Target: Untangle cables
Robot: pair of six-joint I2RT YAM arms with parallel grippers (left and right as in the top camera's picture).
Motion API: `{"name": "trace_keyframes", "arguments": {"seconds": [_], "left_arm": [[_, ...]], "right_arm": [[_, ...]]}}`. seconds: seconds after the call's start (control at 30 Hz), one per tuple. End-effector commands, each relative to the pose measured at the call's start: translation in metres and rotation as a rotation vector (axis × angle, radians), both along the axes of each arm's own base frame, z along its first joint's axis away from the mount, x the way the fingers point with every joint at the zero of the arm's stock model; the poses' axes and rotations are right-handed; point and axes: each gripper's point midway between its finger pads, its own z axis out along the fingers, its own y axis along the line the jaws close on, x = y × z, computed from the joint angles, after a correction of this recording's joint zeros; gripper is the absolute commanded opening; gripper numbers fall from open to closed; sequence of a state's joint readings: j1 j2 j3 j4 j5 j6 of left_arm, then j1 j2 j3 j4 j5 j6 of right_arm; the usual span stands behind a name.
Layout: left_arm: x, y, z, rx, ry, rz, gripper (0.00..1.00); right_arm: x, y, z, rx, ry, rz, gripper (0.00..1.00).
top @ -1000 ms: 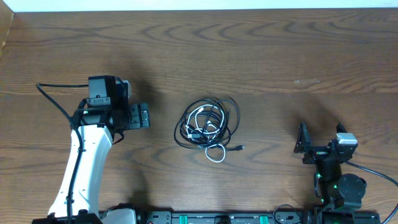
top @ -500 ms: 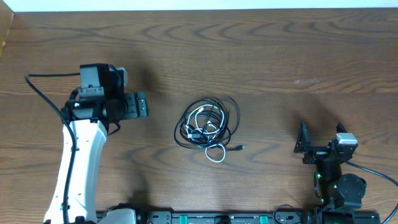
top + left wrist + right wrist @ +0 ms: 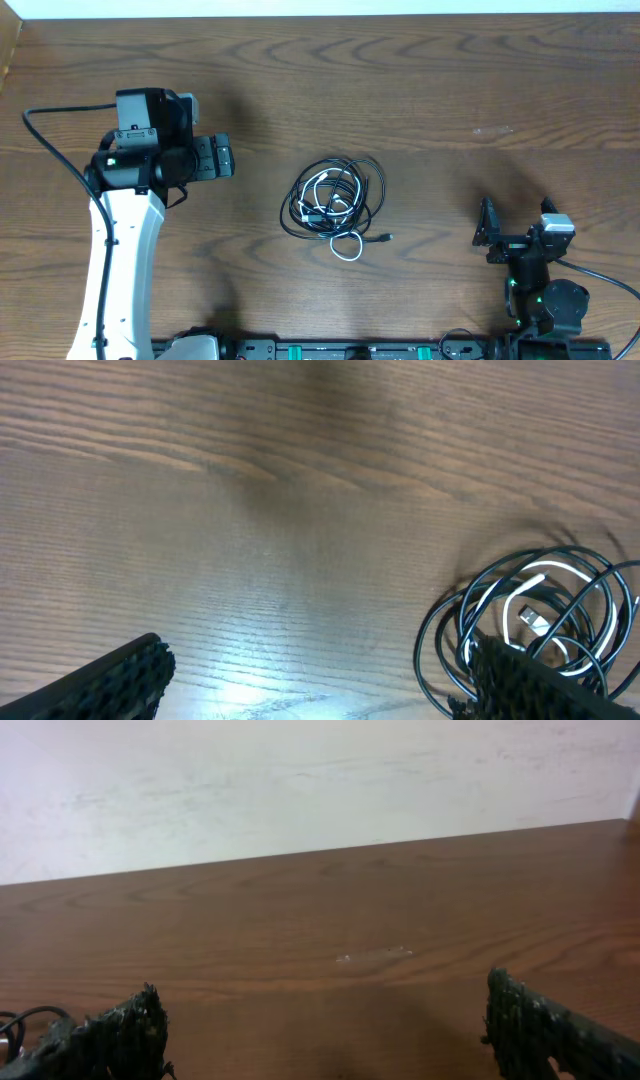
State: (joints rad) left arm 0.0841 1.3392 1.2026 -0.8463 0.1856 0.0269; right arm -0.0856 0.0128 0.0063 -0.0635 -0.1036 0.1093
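Note:
The cables (image 3: 335,198) lie in one tangled coil at the table's middle: black loops wound round a white cord, with a small white loop (image 3: 347,247) and a black plug end (image 3: 386,237) sticking out at the near side. My left gripper (image 3: 222,159) hangs open well to the left of the coil, its jaws pointing toward it and nothing between them. In the left wrist view the cables (image 3: 540,615) show at the lower right, partly behind the right fingertip (image 3: 510,675); the left gripper (image 3: 320,675) is over bare wood. My right gripper (image 3: 487,232) rests open at the near right, far from the coil.
The wooden table (image 3: 450,80) runs to a pale wall (image 3: 300,780) at the back. In the right wrist view the right gripper (image 3: 325,1025) frames bare wood, and a bit of black cable (image 3: 20,1018) peeks in at the lower left.
My left arm has swung left and toward the far side, carrying the open gripper a little further from the coil. The cables and the right arm have not moved.

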Motion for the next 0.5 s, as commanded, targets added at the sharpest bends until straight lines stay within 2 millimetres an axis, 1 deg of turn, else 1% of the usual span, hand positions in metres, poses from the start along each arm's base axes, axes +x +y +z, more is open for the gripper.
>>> {"name": "trace_keyframes", "arguments": {"seconds": [0.0,0.47], "left_arm": [[0.0065,0.0004,0.0122,-0.002,-0.029,-0.007,0.95],[0.0065,-0.0002,0.0122,0.019,-0.033,-0.046,0.95]], "right_arm": [[-0.0003,-0.0020,-0.0001,-0.014,-0.001,-0.009,0.99],[-0.0003,-0.0020,-0.0001,-0.014,-0.001,-0.009,0.99]]}}
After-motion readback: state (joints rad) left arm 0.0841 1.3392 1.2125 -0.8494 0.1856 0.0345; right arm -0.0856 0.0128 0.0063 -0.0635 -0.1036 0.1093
